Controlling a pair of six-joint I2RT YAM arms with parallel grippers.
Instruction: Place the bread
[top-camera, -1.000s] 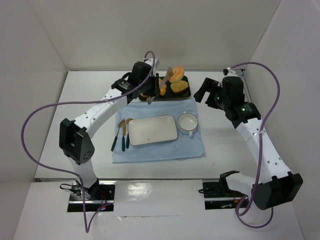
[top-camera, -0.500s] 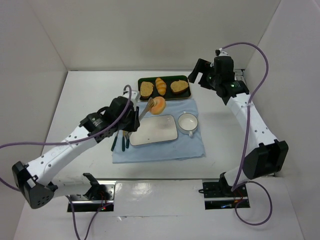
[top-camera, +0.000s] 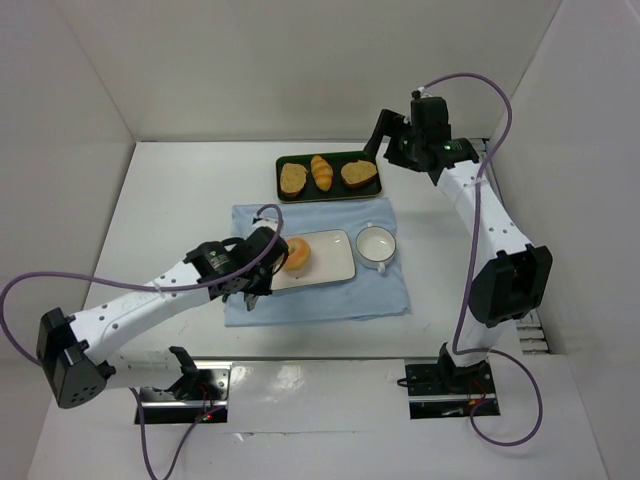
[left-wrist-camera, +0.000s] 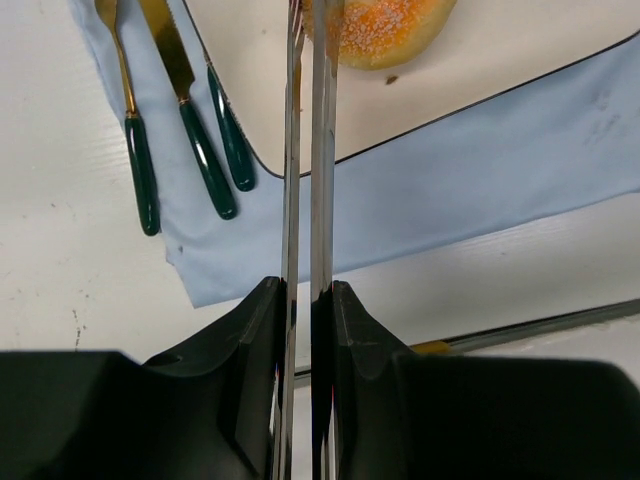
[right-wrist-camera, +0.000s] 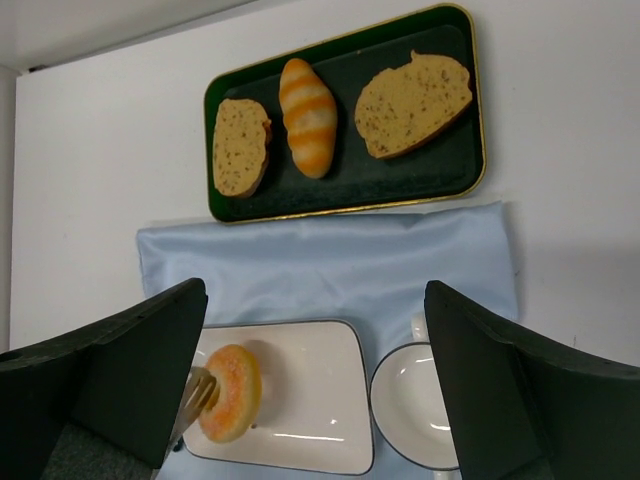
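Note:
The bread (top-camera: 297, 255) is a golden ring-shaped bun, tilted on its edge over the left end of the white rectangular plate (top-camera: 330, 262). Metal tongs (left-wrist-camera: 308, 150) pinch it. My left gripper (top-camera: 262, 264) is shut on the tongs' handles, seen in the left wrist view (left-wrist-camera: 305, 300). The bread (left-wrist-camera: 385, 30) sits at the tongs' tip, at or just above the plate (left-wrist-camera: 500, 60); I cannot tell if it touches. My right gripper (top-camera: 388, 138) is open and empty, high above the cloth. Its view shows the bread (right-wrist-camera: 229, 392) on the plate (right-wrist-camera: 310, 400).
A dark green tray (top-camera: 330, 190) at the back holds two toast slices and a striped roll (right-wrist-camera: 307, 115). A white cup (top-camera: 376, 245) stands right of the plate. Green-handled cutlery (left-wrist-camera: 195, 150) lies on the blue cloth (top-camera: 320, 295) left of the plate.
My left arm has carried the bread in the tongs from near the tray down and forward to the plate's left end. My right arm has swung back and left toward the tray.

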